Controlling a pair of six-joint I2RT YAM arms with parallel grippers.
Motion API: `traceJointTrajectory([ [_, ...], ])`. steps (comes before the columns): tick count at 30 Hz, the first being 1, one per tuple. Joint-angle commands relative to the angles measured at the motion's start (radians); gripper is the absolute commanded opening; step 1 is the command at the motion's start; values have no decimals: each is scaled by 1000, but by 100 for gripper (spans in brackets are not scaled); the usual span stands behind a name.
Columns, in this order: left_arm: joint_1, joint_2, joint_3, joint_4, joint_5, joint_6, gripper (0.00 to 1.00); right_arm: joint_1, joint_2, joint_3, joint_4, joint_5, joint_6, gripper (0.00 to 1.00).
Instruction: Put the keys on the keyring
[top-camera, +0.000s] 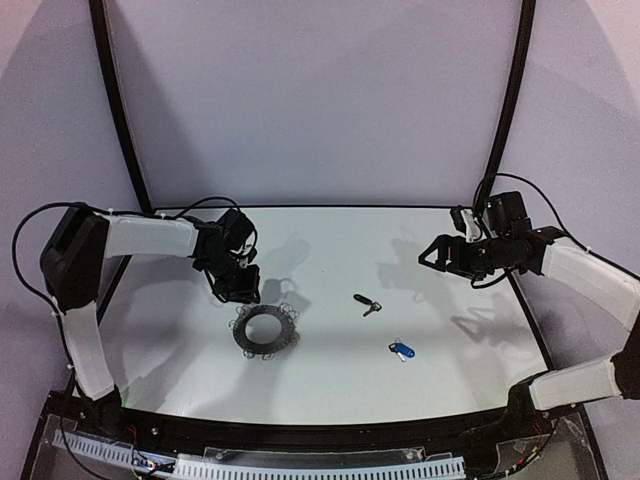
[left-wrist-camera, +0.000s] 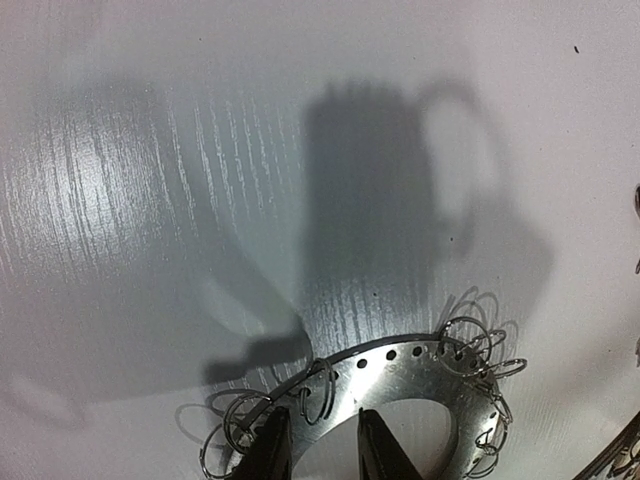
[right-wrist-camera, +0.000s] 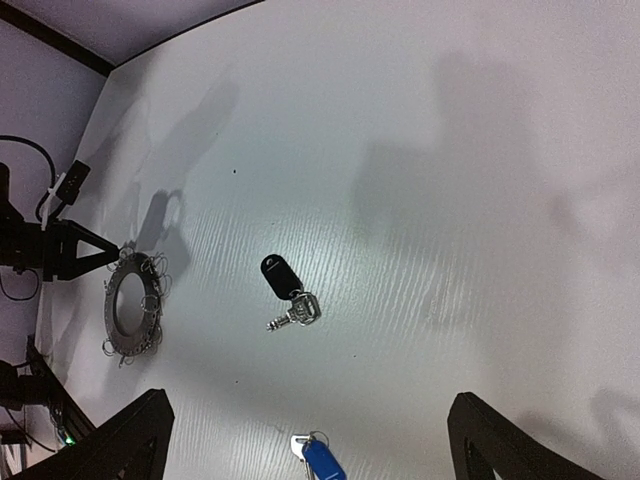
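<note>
The keyring (top-camera: 267, 330), a flat grey disc with thin wire loops round its rim, lies left of the table's middle. My left gripper (top-camera: 242, 290) is above its far-left side. In the left wrist view its nearly closed jaws (left-wrist-camera: 325, 425) hover above the keyring, not touching it. The black-headed key (top-camera: 366, 303) and the blue-headed key (top-camera: 402, 350) lie loose to the right of the keyring. My right gripper (top-camera: 440, 258) hovers open above the table, looking down on the black key (right-wrist-camera: 285, 285) and blue key (right-wrist-camera: 322, 462).
The white table (top-camera: 330, 245) has a black border along its front. Two curved black frame posts (top-camera: 115, 100) rise at the back left and back right. Cables hang by both wrists.
</note>
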Motion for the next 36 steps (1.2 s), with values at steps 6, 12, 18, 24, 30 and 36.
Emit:
traceJointTrajectory([
  [6, -3, 33, 41, -2, 5, -4, 14, 8, -27, 11, -6, 10, -13, 98],
  [12, -4, 36, 40, 4, 7, -25, 1, 8, -29, 0, 4, 10, -14, 98],
  [18, -4, 2, 46, -7, 12, -90, 1, 19, -57, -32, 51, -10, -59, 98],
  [24, -4, -127, 67, -39, 106, -214, 1, 142, -76, -28, 143, 28, -187, 98],
  [30, -4, -215, 77, -48, 275, -309, 1, 272, -52, -12, 280, -19, -341, 94],
  [36, -12, -294, -5, 211, 643, -239, 1, 332, 46, 65, 371, -203, -394, 94],
])
